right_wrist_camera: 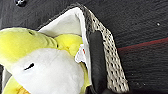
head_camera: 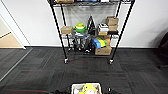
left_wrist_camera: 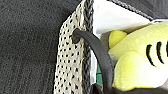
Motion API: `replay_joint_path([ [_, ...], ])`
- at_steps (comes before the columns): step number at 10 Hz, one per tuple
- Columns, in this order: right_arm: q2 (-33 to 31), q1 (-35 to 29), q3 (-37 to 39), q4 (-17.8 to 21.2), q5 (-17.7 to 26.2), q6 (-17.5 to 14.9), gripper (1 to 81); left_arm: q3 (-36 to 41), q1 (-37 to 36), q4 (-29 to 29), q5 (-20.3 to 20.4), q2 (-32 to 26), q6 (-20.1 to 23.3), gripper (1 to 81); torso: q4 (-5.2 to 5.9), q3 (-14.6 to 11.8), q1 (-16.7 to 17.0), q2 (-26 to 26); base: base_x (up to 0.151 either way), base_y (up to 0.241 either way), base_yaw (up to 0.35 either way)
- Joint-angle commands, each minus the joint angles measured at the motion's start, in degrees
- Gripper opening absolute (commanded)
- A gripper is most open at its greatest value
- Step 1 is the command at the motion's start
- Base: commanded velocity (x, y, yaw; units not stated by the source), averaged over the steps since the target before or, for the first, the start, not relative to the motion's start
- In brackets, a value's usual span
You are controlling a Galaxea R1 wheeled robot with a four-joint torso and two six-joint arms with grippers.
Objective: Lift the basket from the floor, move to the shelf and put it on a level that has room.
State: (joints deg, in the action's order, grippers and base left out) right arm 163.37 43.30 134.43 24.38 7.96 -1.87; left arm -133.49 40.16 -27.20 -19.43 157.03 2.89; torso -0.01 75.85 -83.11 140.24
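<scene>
Looking forward and down, the head view has the basket [head_camera: 86, 88] at the near edge, low in the middle, cream-sided with a yellow plush toy [head_camera: 88, 87] inside it. Dark carpet floor [head_camera: 50, 72] with faint reddish lines stretches from it to the shelf [head_camera: 90, 27], a black wire rack standing on small castors against a white wall [head_camera: 30, 22]. The rack's tiers hold brown cardboard boxes [head_camera: 103, 50], a green and yellow bowl-like item [head_camera: 80, 27] and a roll of blue, yellow and green things [head_camera: 100, 42]. The basket is well apart from the rack, with open carpet between them. A strip of light wooden flooring [head_camera: 8, 40] shows past a doorway on the left.

From the left wrist, the basket's chequered side and dark braided rim run close by, with one dark loop handle [left_wrist_camera: 100, 55] arching across the rim; the yellow toy with dark stripes lies inside against the white lining [left_wrist_camera: 112, 17]. The left gripper is nearly closed, most likely pinching the handle.

From the right wrist, the opposite woven side, rim and second handle [right_wrist_camera: 97, 62] show, with the toy's yellow and white body inside and a reddish line on the carpet beside the basket. The right gripper is closed too, most likely pinching that handle.
</scene>
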Motion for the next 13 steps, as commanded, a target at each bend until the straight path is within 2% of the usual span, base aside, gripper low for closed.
replay_joint_path([
  [1, -4.9, -5.6, -10.2, 4.8, 0.3, 0.9, 1.0, 6.8, -6.6, -2.2, -4.1, -4.1, -0.6, 1.0, 0.0, 0.0, 0.0, 0.0, 0.0, 0.0, 0.0],
  [5, -10.1, -5.1, -18.8, 6.0, -3.2, 0.9, 1.0, 14.9, -6.7, -2.3, -3.2, -8.3, -0.6, 1.0, 0.0, 0.0, 0.0, 0.0, 0.0, 0.0, 0.0],
  [6, -11.2, -5.2, -20.6, 6.1, -3.3, 1.0, 1.0, 15.2, -6.7, -2.4, -3.2, -8.6, -0.7, 1.0, 0.0, 0.0, 3.7, -5.7, 0.0, 0.0, 0.0],
  [9, -14.2, -5.1, -25.5, 6.6, -5.0, 1.0, 1.0, 19.4, -7.0, -2.6, -2.9, -10.8, -0.9, 1.0, 0.0, 0.0, 4.8, -7.6, 0.0, 0.0, 0.0],
  [11, -16.6, -5.5, -28.8, 7.0, -5.4, 1.2, 1.0, 24.8, -7.0, -2.6, -0.2, -13.8, -0.9, 1.0, 0.0, -3.7, 7.1, -11.4, 0.0, 0.0, 0.0],
  [13, -18.2, -5.5, -30.8, 7.0, -6.3, 1.1, 1.0, 28.5, -7.5, -2.6, 0.8, -15.8, -0.9, 1.0, 0.0, -5.8, 9.3, -15.0, 0.0, 0.0, 0.0],
])
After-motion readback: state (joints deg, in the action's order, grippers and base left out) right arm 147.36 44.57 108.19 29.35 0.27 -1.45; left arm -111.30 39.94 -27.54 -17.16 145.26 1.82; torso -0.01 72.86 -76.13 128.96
